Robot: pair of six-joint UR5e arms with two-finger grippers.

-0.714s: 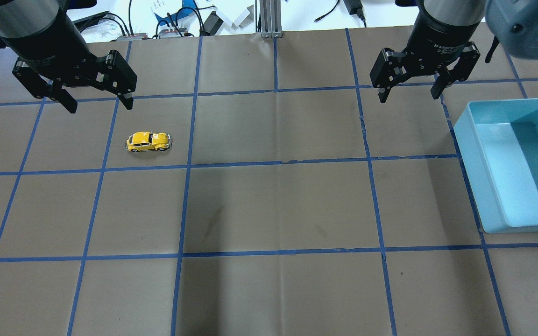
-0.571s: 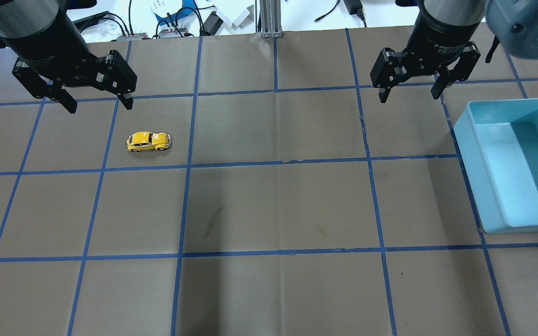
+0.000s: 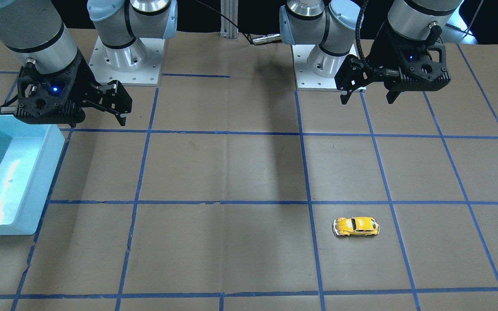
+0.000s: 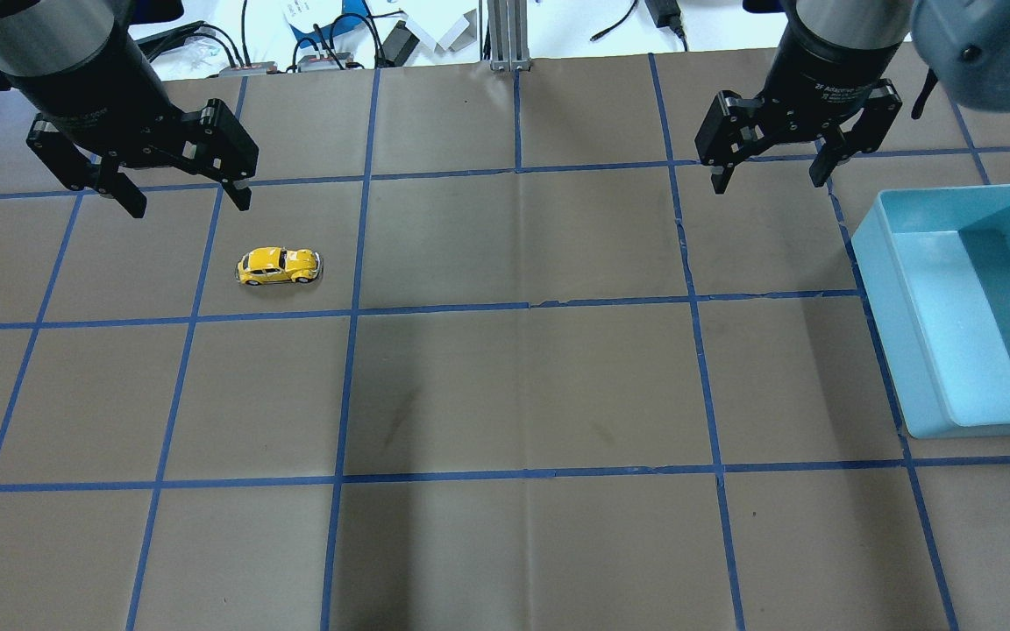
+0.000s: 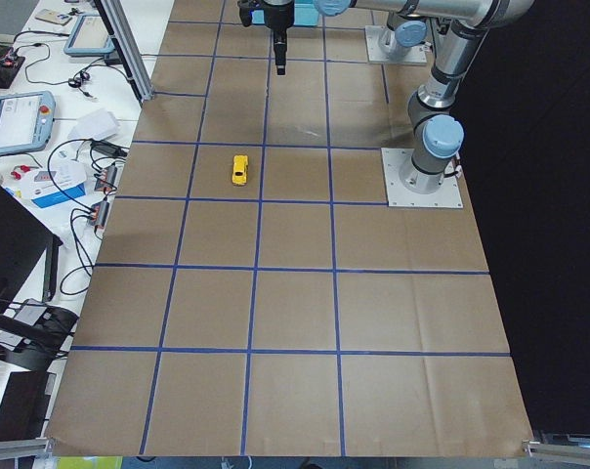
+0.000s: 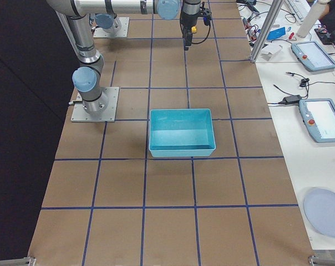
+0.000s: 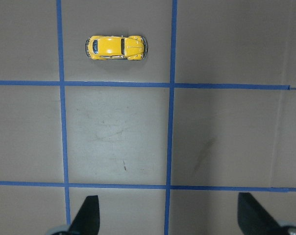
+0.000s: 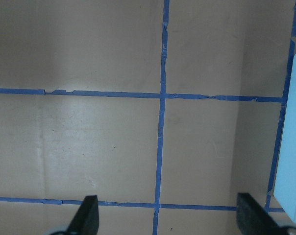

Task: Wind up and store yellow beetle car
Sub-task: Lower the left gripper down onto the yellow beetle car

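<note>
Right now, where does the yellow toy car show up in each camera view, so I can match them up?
Front-facing: car lower right of centre.
Overhead: car upper left.
Exterior left: car upper left of centre.
Exterior right: car at the top, right of centre, partly hidden by the gripper.
Left wrist: car upper left.
Right wrist: not in it.
Shared landmark: the blue tape square that the car sits in.

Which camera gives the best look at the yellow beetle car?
The left wrist-mounted view: it looks straight down on the yellow beetle car, largest and sharpest, roof, windows and bumpers distinct. Overhead exterior and front-facing show it smaller, on its wheels. Exterior left shows only a tiny yellow shape. Exterior right and right wrist miss it.
</note>
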